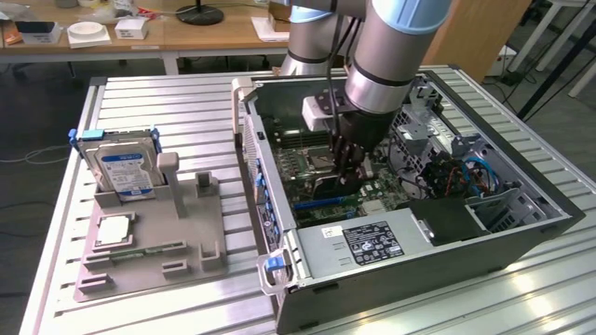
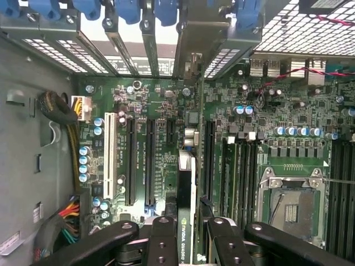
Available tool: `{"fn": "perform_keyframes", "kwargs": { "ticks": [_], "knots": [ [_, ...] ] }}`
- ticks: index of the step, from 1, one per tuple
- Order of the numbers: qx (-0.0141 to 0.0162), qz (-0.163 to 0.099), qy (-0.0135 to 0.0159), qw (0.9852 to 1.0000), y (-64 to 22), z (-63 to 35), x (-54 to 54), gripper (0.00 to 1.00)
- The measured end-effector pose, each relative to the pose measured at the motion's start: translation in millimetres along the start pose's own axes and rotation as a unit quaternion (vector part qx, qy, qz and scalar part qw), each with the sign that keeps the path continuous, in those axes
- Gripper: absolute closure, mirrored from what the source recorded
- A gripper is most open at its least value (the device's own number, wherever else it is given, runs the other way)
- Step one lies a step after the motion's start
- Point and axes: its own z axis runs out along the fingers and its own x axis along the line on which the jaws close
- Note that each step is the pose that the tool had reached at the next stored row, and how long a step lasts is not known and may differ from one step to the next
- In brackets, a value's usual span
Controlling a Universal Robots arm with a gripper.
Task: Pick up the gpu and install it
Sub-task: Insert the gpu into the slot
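The gripper [image 2: 186, 244], fingers clenched on the gpu [image 2: 187, 205], holds it edge-on inside the computer case [image 1: 521, 241] above the motherboard [image 2: 155, 111]; best keep it square over its slot, bracket toward the rear openings.

Matt black card, the gpu [image 2: 186, 221], glossy printed label along its edge. Black fingers [image 2: 161, 244], smooth satin metal. Green motherboard [image 2: 222, 144], faintly shiny. Bare grey sheet-metal case [image 1: 447, 237]. Ribbed brushed-aluminium table [image 1: 139, 105]. Matt grey plastic fixture [image 1: 149, 251]. Glossy blue-white drive [image 1: 125, 171] label.
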Motion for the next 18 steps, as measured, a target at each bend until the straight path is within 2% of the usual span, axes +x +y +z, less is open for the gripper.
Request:
{"fn": "perform_keyframes", "kwargs": {
  "ticks": [14,18],
  "knots": [
    [0.0001,0.0,0.0011,1.0,1.3,11.2,-1.1,0.74],
    [0.0,0.0,0.0013,1.0,1.4,11.5,-1.1,0.74]
  ]
}}
